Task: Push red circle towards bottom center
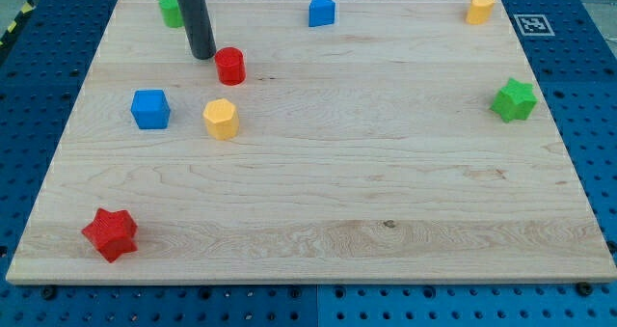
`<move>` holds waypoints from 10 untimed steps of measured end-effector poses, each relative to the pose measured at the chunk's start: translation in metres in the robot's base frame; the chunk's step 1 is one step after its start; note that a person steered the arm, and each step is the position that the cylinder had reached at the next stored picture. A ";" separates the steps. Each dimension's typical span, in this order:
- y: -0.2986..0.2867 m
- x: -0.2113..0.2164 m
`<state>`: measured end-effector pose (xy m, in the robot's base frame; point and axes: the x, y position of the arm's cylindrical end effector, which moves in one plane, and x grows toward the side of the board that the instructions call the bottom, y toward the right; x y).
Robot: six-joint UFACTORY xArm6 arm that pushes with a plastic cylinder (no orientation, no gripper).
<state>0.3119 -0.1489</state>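
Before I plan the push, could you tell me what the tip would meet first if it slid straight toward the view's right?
Probably the red circle, just right of my tip and slightly lower; contact might only be glancing.

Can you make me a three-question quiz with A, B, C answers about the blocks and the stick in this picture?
1. Where is my tip from the red circle?
A. the view's left
B. the view's right
C. far below

2. How many blue blocks?
A. one
B. two
C. three

3. The red circle is:
A. at bottom center
B. off the board
C. near the view's top left

Answers: 1 A, the rod ends just left of it. 2 B, a blue cube and a blue block. 3 C, still far from bottom center.
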 end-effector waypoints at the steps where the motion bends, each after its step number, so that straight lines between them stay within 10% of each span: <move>1: 0.000 0.000; 10: 0.143 0.080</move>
<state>0.3918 -0.0061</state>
